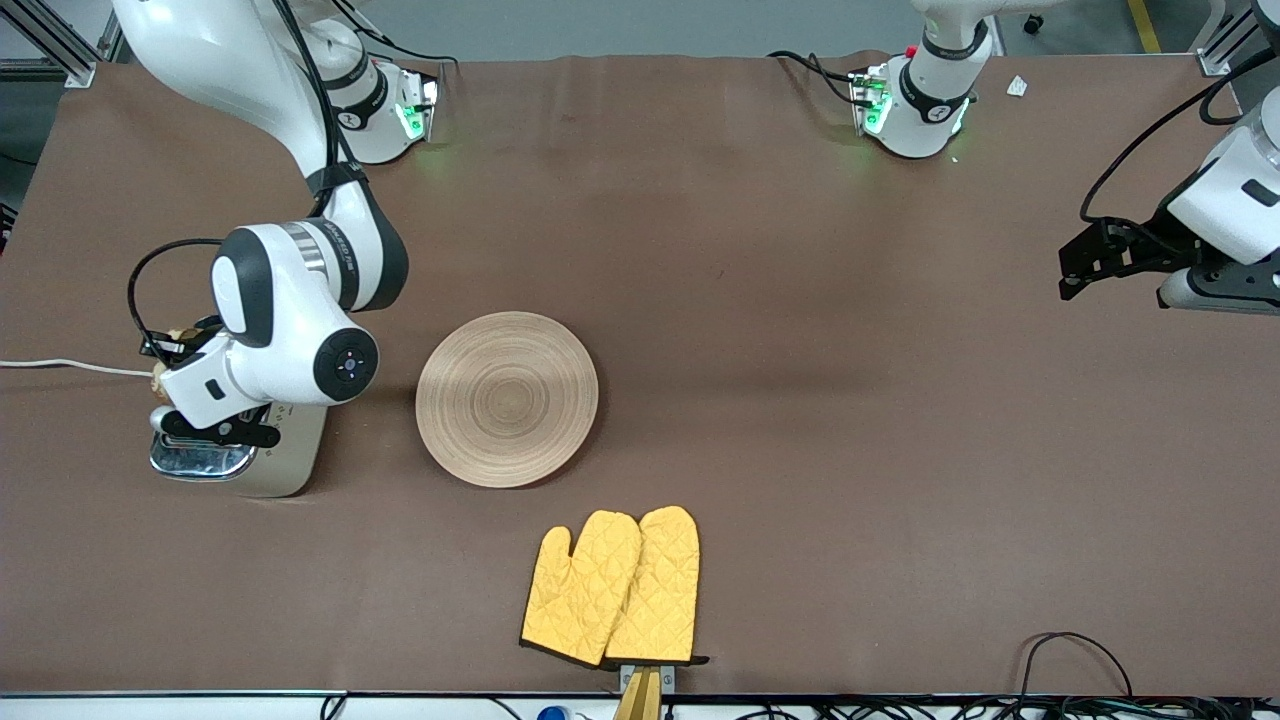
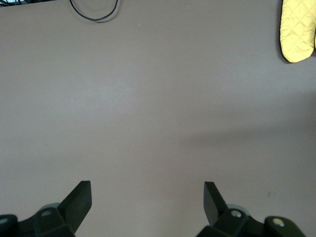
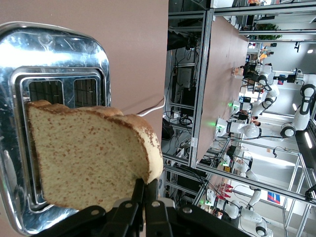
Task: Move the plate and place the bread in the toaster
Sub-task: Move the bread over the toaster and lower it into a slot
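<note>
At frame left, your right gripper (image 3: 144, 197) pinches the bread (image 3: 89, 155) over the toaster (image 1: 240, 462); your left gripper (image 2: 147, 197) waits wide open at right edge.

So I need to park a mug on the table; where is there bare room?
Bare cloth lies between the plate and the open left pincer, and from the plate toward the bases. It is crowded at the toaster, where the right pincer holds the bread.
</note>
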### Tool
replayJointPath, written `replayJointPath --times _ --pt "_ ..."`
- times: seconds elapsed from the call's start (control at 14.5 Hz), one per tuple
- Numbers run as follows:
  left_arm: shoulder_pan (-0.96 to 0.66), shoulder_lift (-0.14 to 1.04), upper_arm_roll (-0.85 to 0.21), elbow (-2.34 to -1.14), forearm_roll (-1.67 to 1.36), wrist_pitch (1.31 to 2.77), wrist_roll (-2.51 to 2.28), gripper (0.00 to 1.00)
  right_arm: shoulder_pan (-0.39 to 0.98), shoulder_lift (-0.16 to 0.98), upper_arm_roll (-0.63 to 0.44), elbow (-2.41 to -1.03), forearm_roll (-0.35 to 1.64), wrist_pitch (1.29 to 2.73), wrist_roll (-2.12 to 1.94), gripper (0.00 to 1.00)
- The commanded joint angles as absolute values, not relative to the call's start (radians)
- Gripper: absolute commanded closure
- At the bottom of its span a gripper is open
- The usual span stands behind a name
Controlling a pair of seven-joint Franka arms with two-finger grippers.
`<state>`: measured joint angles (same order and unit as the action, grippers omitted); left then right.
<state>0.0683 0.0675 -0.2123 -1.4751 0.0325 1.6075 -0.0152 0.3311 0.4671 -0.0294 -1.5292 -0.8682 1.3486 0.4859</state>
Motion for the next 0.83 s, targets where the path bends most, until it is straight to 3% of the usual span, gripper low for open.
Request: replayJointPath --times 0.0,0.76 --pt "0.072 0.041 -0.218 -1.499 0.051 1.614 -0.029 0.00 0.316 0.462 -0.020 -1.555 -0.897 1.374 0.500 0.99" --pt "0.072 0.043 -0.218 -1.499 0.051 1.617 -0.029 0.00 0.295 0.465 -0.020 -1.571 -0.899 1.393 0.523 0.99"
